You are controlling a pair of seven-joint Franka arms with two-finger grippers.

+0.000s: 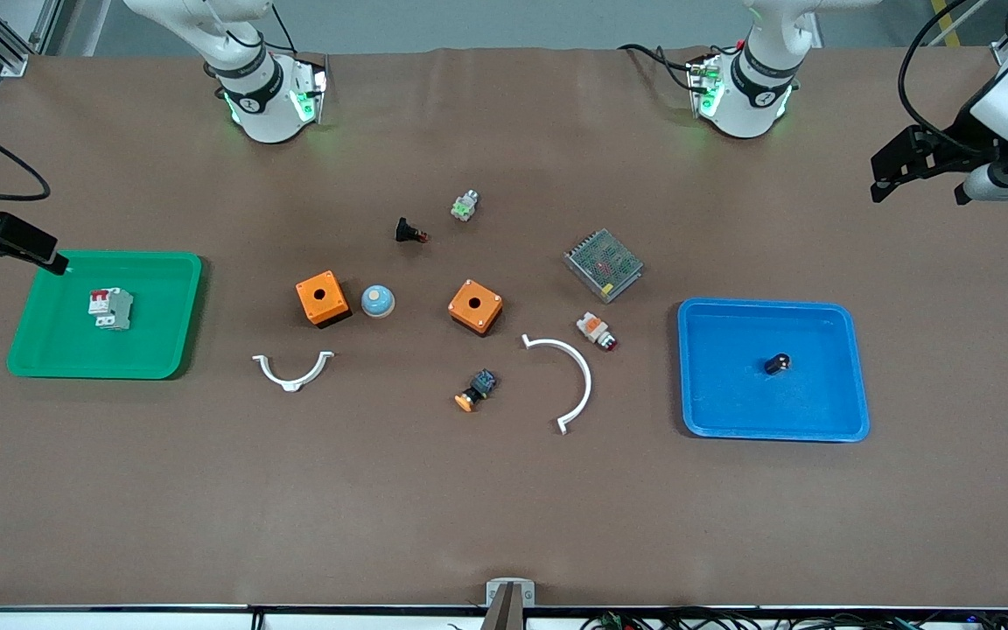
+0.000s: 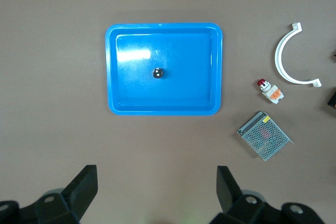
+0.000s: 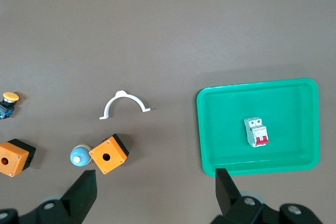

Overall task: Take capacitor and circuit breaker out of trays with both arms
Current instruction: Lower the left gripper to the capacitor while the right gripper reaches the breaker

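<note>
At the right arm's end of the table, we saw the green tray (image 1: 58,346), and the breaker (image 1: 110,309) lay in it, about at the tray's middle in the front view, red toggles up. Any print on its face was too small for us to read. The right gripper (image 3: 155,192) hung in the air over the table edge near the tray's ten o'clock corner, with its jaws spread wide and holding nothing.

At the left arm's end sat the blue tray (image 1: 731,402), and the capacitor (image 1: 778,363) rested about at its middle, pale end showing. The left gripper (image 2: 156,190) hung over bare table toward one o'clock from that tray, and its jaws were likewise spread wide and held nothing.

Between the trays we found the rest:
- Two orange boxes (image 1: 322,298), with a blue dome button (image 1: 377,301) between them.
- A mesh-covered power supply (image 1: 604,264) at ten o'clock from the blue tray, its yellow label unreadable.
- A white-orange cylindrical piece with red tip (image 1: 596,331).
- A black button piece with red tip (image 1: 409,232).
- A white-green piece (image 1: 465,206).
- A black-blue piece with orange cap (image 1: 476,389).
- Two white curved clips (image 1: 574,376).
</note>
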